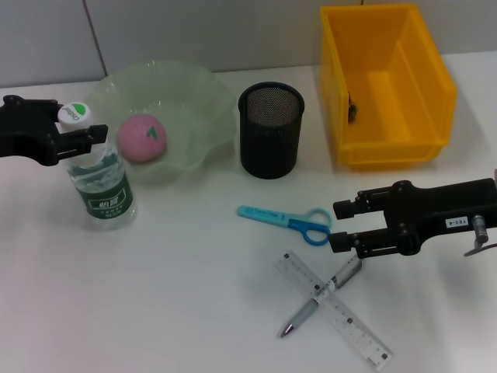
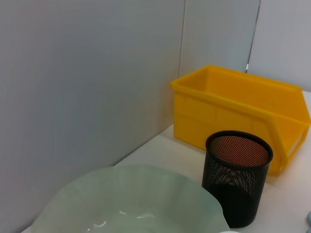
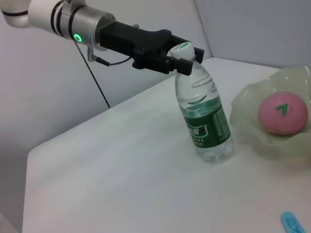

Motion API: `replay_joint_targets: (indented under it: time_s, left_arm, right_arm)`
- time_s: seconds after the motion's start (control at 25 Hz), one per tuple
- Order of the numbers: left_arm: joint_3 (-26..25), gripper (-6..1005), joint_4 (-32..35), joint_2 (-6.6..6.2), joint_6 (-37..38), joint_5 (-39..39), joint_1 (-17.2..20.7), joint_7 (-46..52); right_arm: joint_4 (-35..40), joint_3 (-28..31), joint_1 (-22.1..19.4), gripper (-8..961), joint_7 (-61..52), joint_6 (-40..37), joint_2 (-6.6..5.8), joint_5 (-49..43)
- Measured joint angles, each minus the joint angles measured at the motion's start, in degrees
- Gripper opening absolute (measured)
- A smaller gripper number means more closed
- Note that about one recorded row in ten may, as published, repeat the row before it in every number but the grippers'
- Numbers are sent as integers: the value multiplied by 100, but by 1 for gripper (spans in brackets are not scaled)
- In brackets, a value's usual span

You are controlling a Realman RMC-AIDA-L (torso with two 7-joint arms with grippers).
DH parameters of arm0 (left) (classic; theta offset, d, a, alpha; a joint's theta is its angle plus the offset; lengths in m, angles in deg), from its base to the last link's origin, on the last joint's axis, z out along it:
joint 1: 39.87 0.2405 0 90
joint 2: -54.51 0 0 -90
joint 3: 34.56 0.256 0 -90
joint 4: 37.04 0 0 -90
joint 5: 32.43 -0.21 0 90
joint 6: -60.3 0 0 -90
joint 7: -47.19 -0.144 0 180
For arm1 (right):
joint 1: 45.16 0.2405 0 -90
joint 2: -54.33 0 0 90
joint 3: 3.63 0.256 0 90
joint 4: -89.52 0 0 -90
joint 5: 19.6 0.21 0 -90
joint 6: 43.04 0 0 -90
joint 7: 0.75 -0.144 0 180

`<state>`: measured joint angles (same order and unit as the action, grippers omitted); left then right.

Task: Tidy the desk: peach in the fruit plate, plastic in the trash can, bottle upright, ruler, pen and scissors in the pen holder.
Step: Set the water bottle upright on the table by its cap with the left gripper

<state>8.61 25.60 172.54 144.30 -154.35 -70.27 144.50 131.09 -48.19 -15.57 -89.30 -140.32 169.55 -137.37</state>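
Standing upright at the left of the head view, the bottle (image 1: 103,183) rests on the white desk (image 1: 171,295) just in front of the fruit plate (image 1: 198,109). The left gripper (image 1: 92,134) is at the bottle's neck, just under the white cap (image 1: 75,113), its fingers on either side of it; whether they press on the neck or sit slightly apart cannot be told. The right wrist view shows the same hold from the side, the black fingers (image 3: 167,60) reaching around the neck.

The peach (image 1: 142,138) lies inside the fruit plate, to the right of the bottle. The black mesh pen holder (image 1: 270,129) stands right of the plate, and the yellow trash can (image 1: 388,85) fills the upper right.

The scissors (image 1: 287,220) lie flat at mid-frame, blue handles toward the right. Below them the ruler (image 1: 334,308) and the pen (image 1: 320,298) cross each other, the pen on top.

The right gripper (image 1: 347,225) hovers at the right of the frame, its fingers apart and holding nothing, near the scissor handles and above the pen's upper end.
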Motion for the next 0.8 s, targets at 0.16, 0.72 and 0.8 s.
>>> replay_joint_targets:
  time_s: [0.16, 0.72, 0.8]
  left_arm:
    - [7, 450, 0, 0, 1, 4, 19, -1]
    - [7, 450, 3, 0, -19, 11, 26, -11]
    - [7, 450, -8, 0, -23, 12, 26, -29]
  right_arm:
    - [0, 0, 14, 664, -2, -2, 4, 0]
    - [-9, 0, 29, 664, -32, -2, 9, 0]
    - [-9, 0, 29, 664, -47, -2, 9, 0]
